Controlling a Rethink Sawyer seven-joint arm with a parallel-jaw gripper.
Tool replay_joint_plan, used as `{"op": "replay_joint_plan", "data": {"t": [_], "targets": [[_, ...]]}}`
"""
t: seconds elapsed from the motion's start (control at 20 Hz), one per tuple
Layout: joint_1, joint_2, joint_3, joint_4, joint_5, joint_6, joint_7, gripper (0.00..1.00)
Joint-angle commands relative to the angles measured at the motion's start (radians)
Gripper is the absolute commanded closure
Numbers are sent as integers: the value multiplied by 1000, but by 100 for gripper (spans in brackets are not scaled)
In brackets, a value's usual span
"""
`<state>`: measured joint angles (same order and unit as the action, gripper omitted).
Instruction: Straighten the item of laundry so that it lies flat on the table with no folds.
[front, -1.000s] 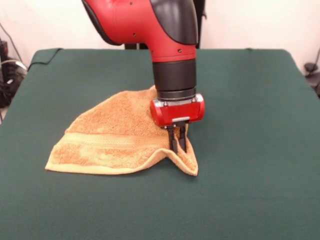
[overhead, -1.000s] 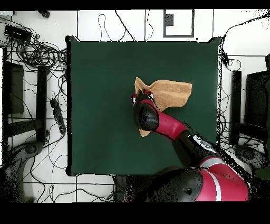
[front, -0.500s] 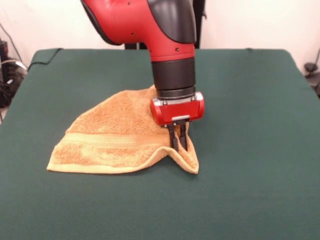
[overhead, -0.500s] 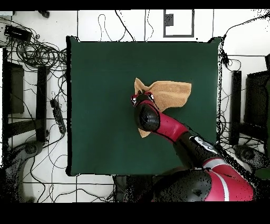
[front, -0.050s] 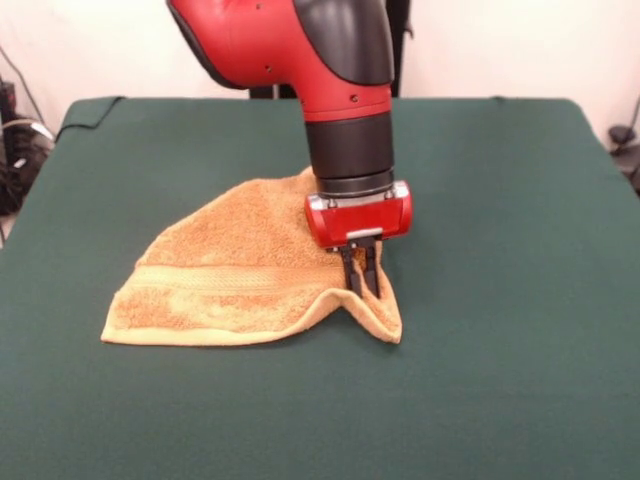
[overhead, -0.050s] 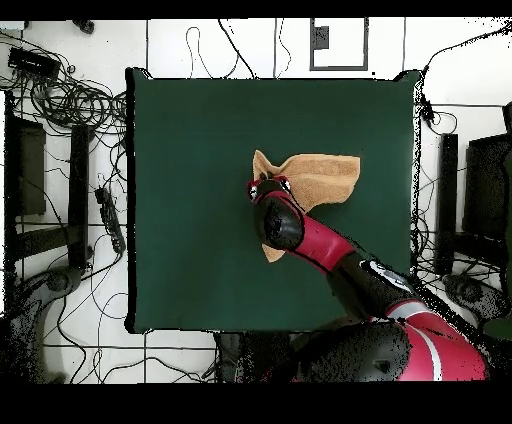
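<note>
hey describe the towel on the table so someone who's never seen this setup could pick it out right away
Look at the big dark green table; near its middle, under the red and black arm, lies a golden-orange terry towel. It has a woven band across it, and the gripper pinches one edge into a raised ridge. It is the only cloth item lying on the green surface.

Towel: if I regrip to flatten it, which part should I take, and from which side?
Probably the raised corner fold of the towel, where the gripper is shut on it now, coming straight down. The hem peaks off the table there, so there is cloth to pinch; the rest lies low. The front view's left corner looks flat and harder to pinch.
</note>
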<state>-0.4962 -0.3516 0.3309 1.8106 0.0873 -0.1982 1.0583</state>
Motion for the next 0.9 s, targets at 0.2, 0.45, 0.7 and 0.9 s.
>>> {"op": "replay_joint_plan", "data": {"t": [0.2,0.45,0.7,0.9], "targets": [[52,122,81,107,50,142,286,100],[67,118,45,68,42,169,242,100],[85,124,30,54,47,145,249,100],[70,149,46,39,41,145,244,100]]}}
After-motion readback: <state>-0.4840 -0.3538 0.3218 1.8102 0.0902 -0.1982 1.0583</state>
